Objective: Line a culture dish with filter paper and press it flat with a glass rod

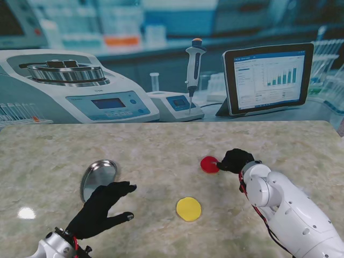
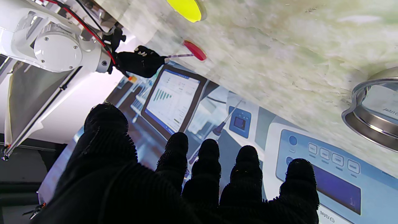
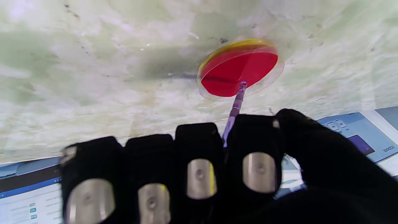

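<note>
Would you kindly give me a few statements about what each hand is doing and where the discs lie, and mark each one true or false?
1. The right hand grips a glass rod whose tip touches the red filter paper. True.
2. The left hand holds the metal lid. False: its fingers are spread and hold nothing; the lid lies on the table beside it.
3. The red paper sits inside a clear culture dish. True.
4. The yellow disc lies farther from me than the red one. False: it lies nearer to me.
5. The metal lid lies to the right of the yellow disc. False: it lies to the left.
</note>
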Tool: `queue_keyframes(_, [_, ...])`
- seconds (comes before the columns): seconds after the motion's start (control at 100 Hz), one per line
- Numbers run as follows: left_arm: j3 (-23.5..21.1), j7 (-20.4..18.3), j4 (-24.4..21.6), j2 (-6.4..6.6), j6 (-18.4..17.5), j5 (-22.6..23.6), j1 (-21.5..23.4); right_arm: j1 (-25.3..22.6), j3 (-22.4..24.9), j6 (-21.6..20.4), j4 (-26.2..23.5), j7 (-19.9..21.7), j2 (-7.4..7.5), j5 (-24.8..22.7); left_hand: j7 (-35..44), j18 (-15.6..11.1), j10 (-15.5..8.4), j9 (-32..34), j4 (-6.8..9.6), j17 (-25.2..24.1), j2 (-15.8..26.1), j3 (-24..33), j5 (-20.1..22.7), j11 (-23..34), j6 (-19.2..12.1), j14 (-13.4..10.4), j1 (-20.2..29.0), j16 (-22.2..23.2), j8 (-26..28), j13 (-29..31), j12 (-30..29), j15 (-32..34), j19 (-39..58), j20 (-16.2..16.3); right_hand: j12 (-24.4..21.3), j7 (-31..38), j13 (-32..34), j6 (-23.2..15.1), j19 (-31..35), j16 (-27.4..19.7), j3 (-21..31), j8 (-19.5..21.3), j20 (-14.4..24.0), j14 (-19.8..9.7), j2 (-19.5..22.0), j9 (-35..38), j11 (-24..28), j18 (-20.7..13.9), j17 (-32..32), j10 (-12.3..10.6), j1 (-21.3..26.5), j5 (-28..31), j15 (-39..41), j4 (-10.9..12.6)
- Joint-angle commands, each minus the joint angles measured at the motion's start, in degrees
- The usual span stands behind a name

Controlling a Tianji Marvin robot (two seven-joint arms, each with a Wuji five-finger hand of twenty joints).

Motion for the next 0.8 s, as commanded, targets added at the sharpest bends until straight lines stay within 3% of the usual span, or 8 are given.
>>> queue_keyframes(0.0, [-0.05,-0.19,-0.34,-0.03,-0.03,-0.08,0.46,-0.28,-0.73,0.2,-0.1,0.83,-0.14,-0.58,-1.63,-1.53,0.1,-1.86,1.71,-0.8,1.39,-1.21,0.11,-1.35,0.13,-1.8,1.06,-0.63,-0.76,-1.4,-0.83,-0.84,-2.53,-1.82,1.05,2.88,2.35,5.48,17.46,1.13,-0.37,0.13,-0.81,-4.49,0.45,3.48,7.19,-1.63,2.31,-2.29,-0.8,3.94,6.75,0.02])
queue_keyframes(0.34, [-0.25,-0.14,-0.37,-0.08,0.02,-0.33,0.39,-0.67,-0.88,1.36,0.24,3.76,0.62,-3.27,-1.63,-1.55,0.08,-1.85,1.71,-0.8,1.43,-1.2,0.13,-1.34,0.18,-1.8,1.08,-0.62,-0.76,-1.38,-0.82,-0.82,-2.52,-1.82,1.06,2.88,2.35,5.48,17.46,1.33,-0.54,0.14,-0.91,-4.77,0.65,3.48,7.18,-1.84,2.76,-2.29,-0.75,3.94,6.81,0.09])
queue_keyframes(0.79, [-0.27,-0.11,-0.44,-0.1,0.08,-0.43,0.37,-2.43,1.62,2.08,-1.4,4.19,0.81,-5.73,-1.64,-1.54,0.02,-1.88,1.7,-0.81,1.46,-1.24,0.14,-1.38,0.13,-1.87,1.02,-0.63,-0.77,-1.37,-0.84,-0.83,-2.53,-1.82,1.06,2.85,2.37,5.47,17.46,1.39,-0.78,0.13,-0.92,-4.85,0.63,3.48,7.18,-1.82,2.76,-2.29,-0.64,3.93,6.73,0.11])
